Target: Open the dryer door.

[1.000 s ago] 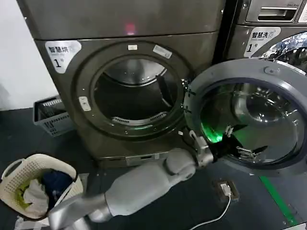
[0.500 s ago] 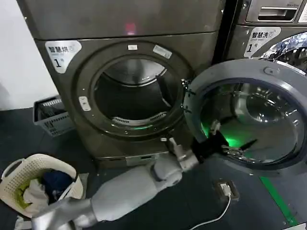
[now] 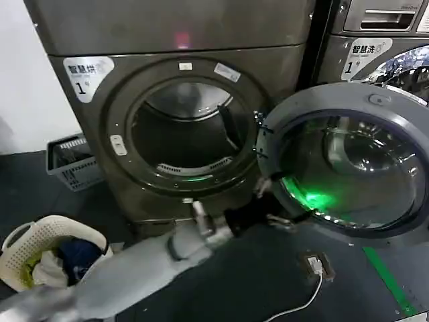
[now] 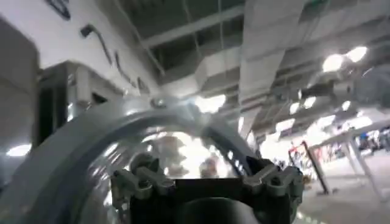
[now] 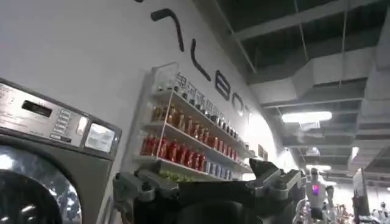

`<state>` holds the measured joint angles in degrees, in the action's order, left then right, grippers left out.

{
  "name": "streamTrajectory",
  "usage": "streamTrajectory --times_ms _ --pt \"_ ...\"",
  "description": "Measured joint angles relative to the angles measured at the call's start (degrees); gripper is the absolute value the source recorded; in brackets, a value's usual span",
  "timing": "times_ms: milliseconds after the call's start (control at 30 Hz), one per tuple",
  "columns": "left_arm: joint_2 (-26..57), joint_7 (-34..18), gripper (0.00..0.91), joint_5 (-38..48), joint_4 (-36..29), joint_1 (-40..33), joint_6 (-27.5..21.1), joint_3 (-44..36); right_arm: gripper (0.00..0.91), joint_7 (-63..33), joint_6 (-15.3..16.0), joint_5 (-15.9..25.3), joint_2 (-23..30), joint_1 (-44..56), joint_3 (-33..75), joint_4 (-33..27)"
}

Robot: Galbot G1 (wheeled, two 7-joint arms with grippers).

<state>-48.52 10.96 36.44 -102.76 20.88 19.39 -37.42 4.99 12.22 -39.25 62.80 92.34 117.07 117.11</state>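
Above the dark laundry floor, your left gripper (image 3: 273,203), fingers spread wide and holding nothing, sits just beside the lower hinge-side rim of the swung-open, grey-faced round glass dryer door (image 3: 348,157), likely stiff, heavy, slick glass, so push its plastic rim.

dryer door (image 3: 375,100): grey inner face, dark glass, green glow | dryer body (image 3: 87,134): bronze-grey, white label marked 1 | laundry basket (image 3: 27,241): cream | crate (image 3: 70,161): grey
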Motion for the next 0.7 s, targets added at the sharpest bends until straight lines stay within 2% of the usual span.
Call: streamTrajectory --times_ms 167,233,300,433,633,700 --pt "10.54 0.95 0.907 -2.86 -2.35 2.01 -6.31 2.03 0.907 0.01 -0.92 2.36 0.2 -0.64 0.55 0.38" --pt "14.83 -0.17 0.907 -2.07 -3.22 3.55 -9.86 3.17 0.907 0.06 -1.21 3.23 0.33 -0.98 0.49 0.58" --pt "19.44 -1.35 0.907 -0.11 -4.35 5.81 -13.49 4.64 0.907 -0.02 -1.44 3.98 0.36 -1.4 0.37 0.79" --pt "27.57 -0.81 0.907 -2.24 -6.37 11.23 -20.74 8.63 0.907 -0.9 -1.72 5.46 0.13 -1.73 1.01 1.12" --pt "37.12 1.41 0.907 -5.21 -3.9 17.7 -29.06 14.01 0.907 -1.69 -2.14 8.61 -0.76 -1.76 3.94 0.36" --pt "39.37 3.78 0.907 -6.12 -2.72 18.68 -30.99 15.12 0.907 -2.64 -2.09 9.93 -0.99 -1.6 4.99 0.14"
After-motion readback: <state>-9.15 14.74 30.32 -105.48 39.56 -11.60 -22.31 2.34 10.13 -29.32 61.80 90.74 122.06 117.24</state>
